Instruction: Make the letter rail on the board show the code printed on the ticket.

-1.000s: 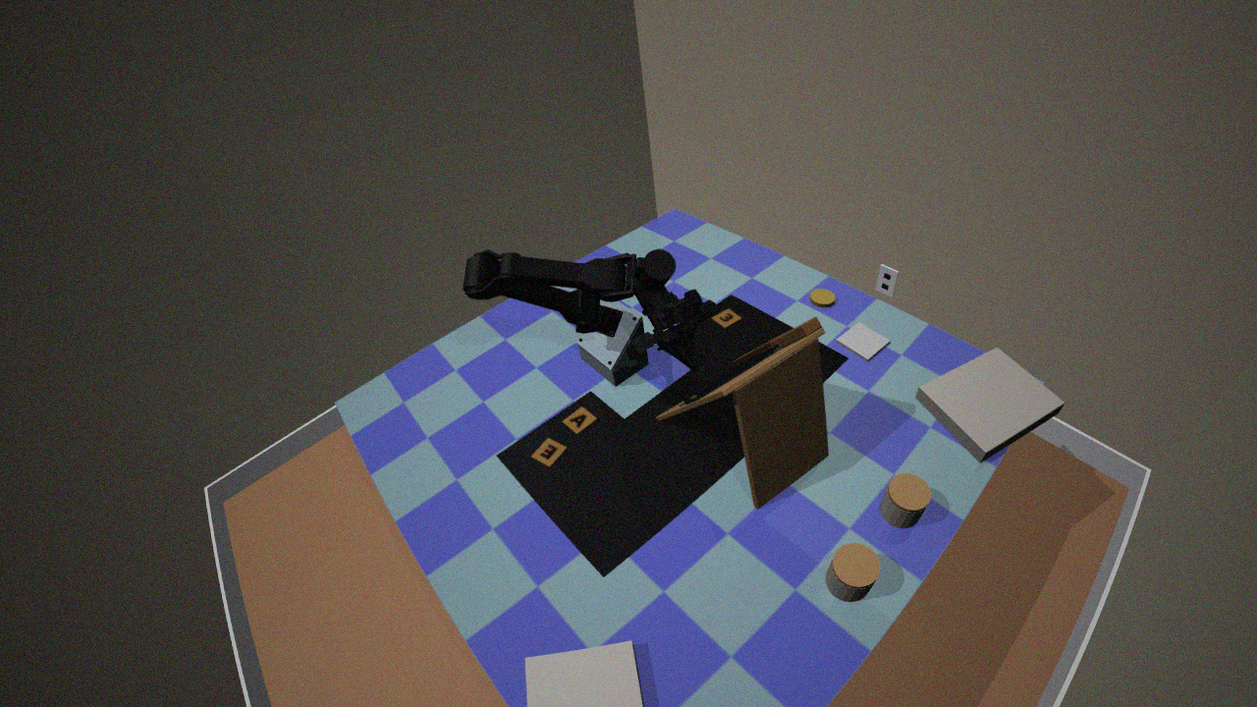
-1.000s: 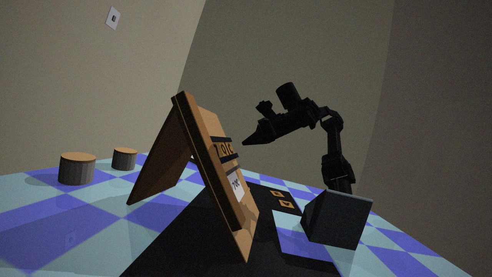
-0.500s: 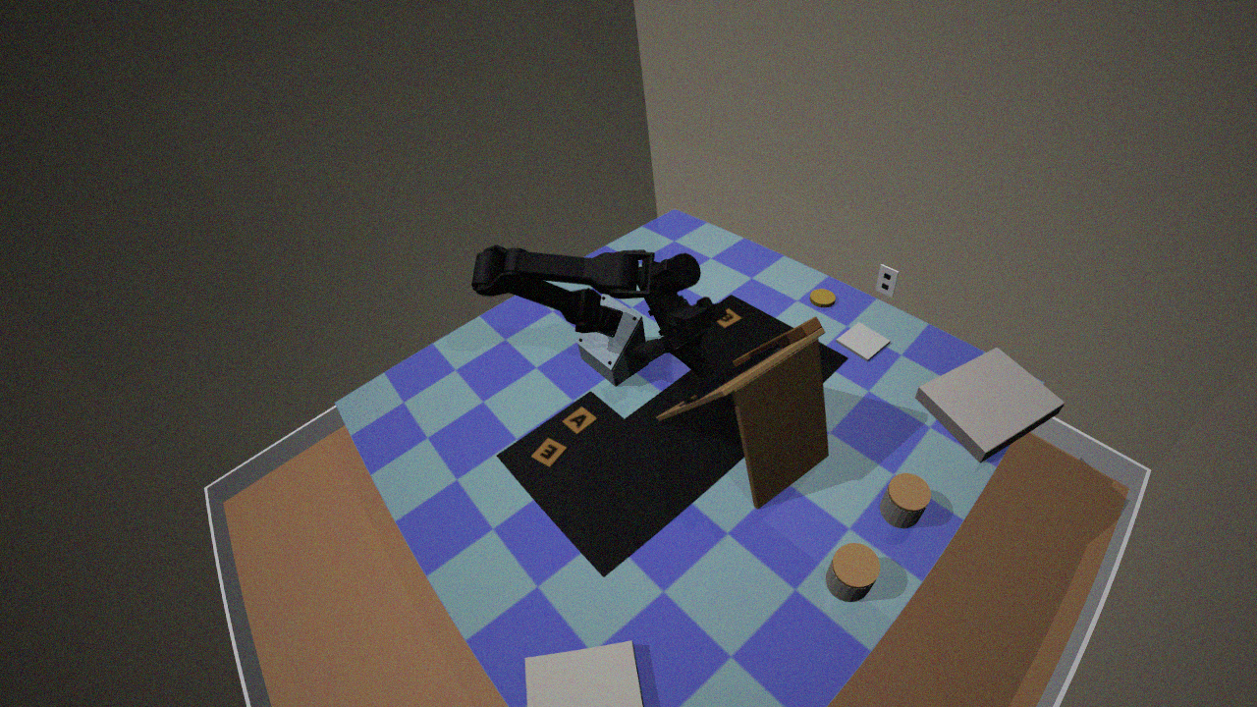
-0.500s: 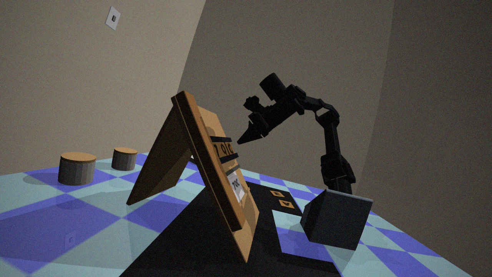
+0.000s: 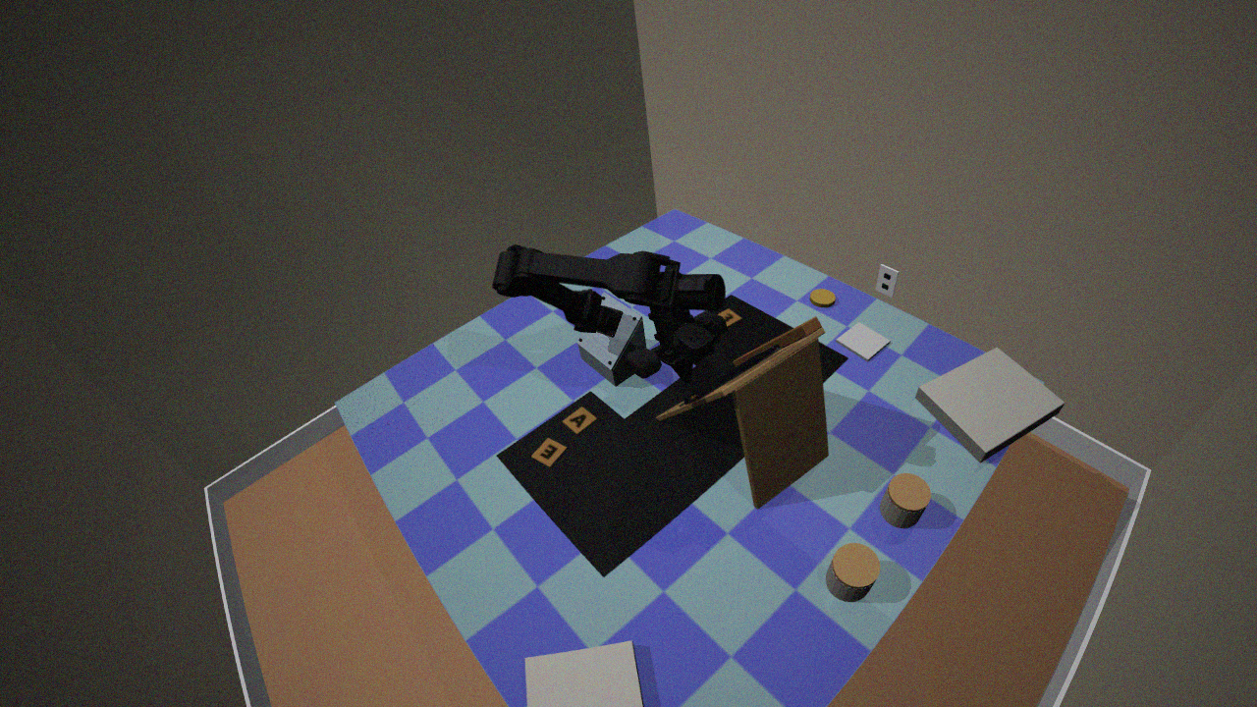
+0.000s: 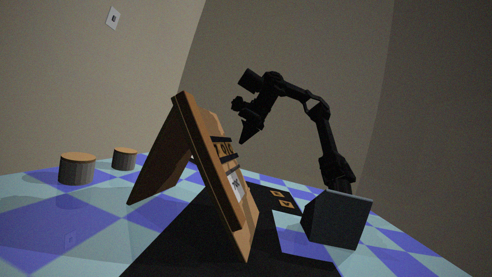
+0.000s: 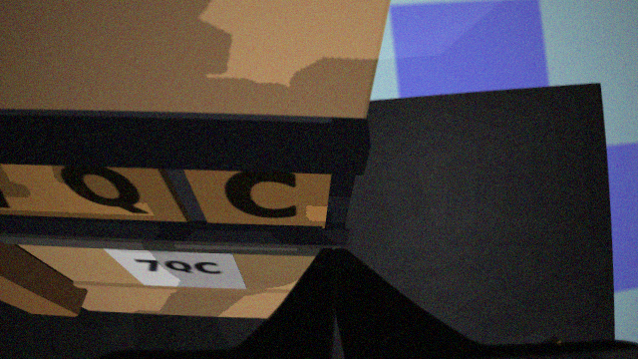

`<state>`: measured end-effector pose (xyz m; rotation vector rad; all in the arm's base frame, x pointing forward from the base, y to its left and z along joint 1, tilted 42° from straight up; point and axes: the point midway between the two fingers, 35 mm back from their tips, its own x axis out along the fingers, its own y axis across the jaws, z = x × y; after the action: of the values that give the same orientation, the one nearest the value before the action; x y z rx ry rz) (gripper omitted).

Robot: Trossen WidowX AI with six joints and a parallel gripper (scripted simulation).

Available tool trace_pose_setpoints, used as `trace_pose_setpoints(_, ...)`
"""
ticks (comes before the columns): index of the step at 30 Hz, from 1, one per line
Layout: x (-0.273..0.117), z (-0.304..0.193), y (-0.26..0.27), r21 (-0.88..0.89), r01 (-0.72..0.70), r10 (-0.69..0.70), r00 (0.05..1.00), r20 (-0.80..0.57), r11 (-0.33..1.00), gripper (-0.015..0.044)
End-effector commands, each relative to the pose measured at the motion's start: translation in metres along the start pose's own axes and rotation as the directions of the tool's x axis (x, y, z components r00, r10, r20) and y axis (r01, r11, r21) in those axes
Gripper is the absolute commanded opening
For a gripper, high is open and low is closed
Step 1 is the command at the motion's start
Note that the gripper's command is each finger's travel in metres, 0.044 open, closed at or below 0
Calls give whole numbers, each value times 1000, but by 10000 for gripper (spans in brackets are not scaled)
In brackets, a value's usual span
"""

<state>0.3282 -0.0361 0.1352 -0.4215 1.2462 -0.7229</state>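
My gripper is shut and empty, its tips in front of the board, just below the lower right end of the rail in the wrist view. In the rail, the 7 tile is at the left and mostly out of the wrist view. The Q tile is beside it. The C tile sits right of Q with a dark gap between them. The ticket reads 7QC.
An A tile and a tile like an E or 3 lie on the black mat. Another tile lies at its back. Two lidded jars and a white box stand behind the board.
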Motion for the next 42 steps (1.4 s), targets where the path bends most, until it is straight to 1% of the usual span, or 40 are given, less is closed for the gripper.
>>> trace_pose_setpoints(1, 0, 0, -7, 14, 14, -12, 996, -86, 1000, 0)
trace_pose_setpoints(42, 14, 10, -6, 15, 14, -13, 996, -85, 1000, 0)
